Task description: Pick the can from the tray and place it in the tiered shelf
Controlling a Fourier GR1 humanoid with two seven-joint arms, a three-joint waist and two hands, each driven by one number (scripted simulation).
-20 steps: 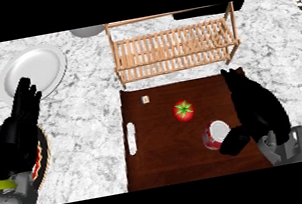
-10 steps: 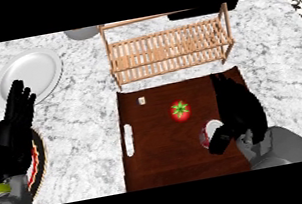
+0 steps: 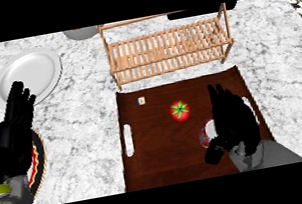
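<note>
Grey-veined marble counter point(image 3: 83, 126): a round white plate point(image 3: 33, 74) at left, the left hand point(image 3: 13, 133) beside it with fingers straight. A slatted wooden shelf point(image 3: 171, 47) stands behind the dark tray point(image 3: 156, 159). On the tray lie a tomato point(image 3: 179, 110) and the can point(image 3: 205, 135), which touches the inner edge of the right hand point(image 3: 232, 120), whose fingers are outstretched, not grasping.

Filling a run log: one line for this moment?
right hand: open, beside can | can: on tray | left hand: open, resting | shelf: no can
</note>
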